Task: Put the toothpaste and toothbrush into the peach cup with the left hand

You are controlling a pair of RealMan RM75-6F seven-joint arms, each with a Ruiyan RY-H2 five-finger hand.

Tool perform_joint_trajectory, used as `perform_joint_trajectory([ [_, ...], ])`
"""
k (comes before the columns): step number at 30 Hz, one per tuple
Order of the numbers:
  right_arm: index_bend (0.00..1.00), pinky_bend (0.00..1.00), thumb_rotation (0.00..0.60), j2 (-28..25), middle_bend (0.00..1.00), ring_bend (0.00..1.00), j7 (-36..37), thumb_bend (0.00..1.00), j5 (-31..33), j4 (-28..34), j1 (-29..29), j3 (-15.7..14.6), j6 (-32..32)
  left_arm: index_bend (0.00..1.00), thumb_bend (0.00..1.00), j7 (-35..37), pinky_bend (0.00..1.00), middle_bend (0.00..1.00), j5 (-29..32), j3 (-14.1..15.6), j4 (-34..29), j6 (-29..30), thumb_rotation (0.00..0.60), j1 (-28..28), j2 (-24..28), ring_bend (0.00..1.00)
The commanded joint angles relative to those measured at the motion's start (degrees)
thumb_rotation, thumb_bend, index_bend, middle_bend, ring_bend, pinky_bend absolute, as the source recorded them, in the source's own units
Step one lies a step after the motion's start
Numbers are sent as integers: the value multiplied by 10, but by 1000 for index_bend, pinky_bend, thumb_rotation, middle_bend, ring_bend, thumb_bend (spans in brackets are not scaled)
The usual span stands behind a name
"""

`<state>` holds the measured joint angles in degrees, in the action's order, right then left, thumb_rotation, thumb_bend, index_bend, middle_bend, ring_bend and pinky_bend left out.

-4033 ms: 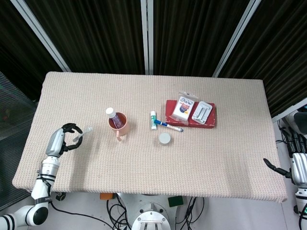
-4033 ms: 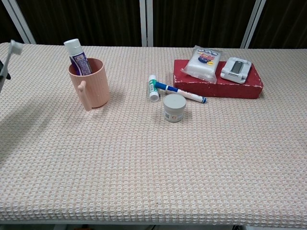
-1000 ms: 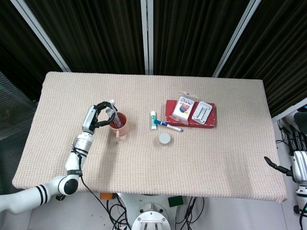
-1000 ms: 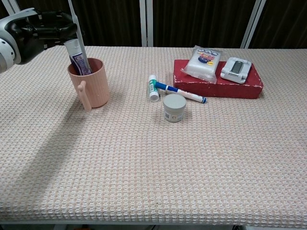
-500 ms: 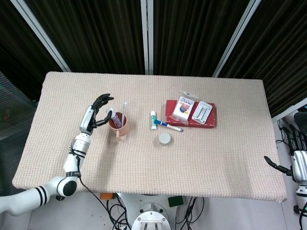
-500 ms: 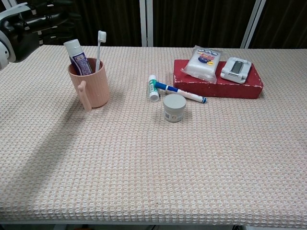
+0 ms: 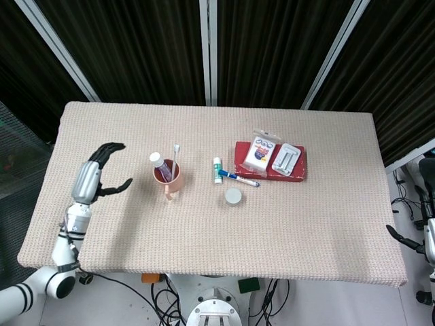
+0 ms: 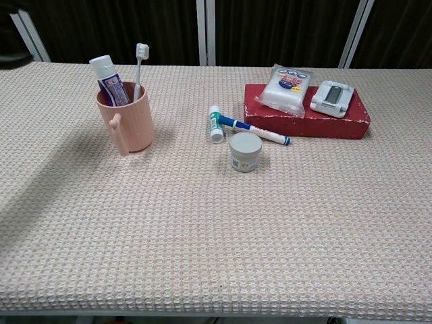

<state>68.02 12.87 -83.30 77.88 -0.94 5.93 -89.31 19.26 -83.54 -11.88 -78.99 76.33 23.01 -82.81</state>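
Peach cup (image 8: 126, 119) near bench (image 7: 217, 244) left edge, toothpaste (image 8: 107, 79) and toothbrush (image 8: 140, 68) upright inside | left hand (image 7: 94, 178) fingers wide, holding nothing, apart from cup | right hand (image 7: 416, 242) off right edge, fingers unclear

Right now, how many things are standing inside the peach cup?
2. The toothpaste leans at the left side of the peach cup, and the toothbrush stands at the right, bristles up. Anything small at the bottom would be hidden.

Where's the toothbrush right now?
The toothbrush stands bristles-up inside the peach cup on the table's left side, beside the toothpaste; the left hand is open, away from it.
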Motion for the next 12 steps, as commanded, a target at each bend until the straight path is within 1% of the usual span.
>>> perform_joint_trajectory([
  [1,0,0,498,8,0,0,-4,331,9,-19,7,-2,0,204,125,-214,168,143,-42,128,-31,60,246,-115,108,83],
  [3,0,0,497,12,0,0,-4,329,13,-28,10,-4,4,192,121,-246,164,139,-44,149,-49,75,176,-140,124,76],
  [4,0,0,497,13,0,0,-4,328,14,-31,11,-5,6,191,120,-252,164,139,-48,156,-53,82,165,-149,128,75],
  [7,0,0,497,16,0,0,-3,327,15,-35,13,-8,12,190,119,-250,165,139,-55,165,-52,108,161,-172,131,75],
  [12,0,0,497,14,0,0,-3,327,4,-35,12,-10,10,182,119,-225,165,139,-66,159,-46,146,151,-191,128,75],
])
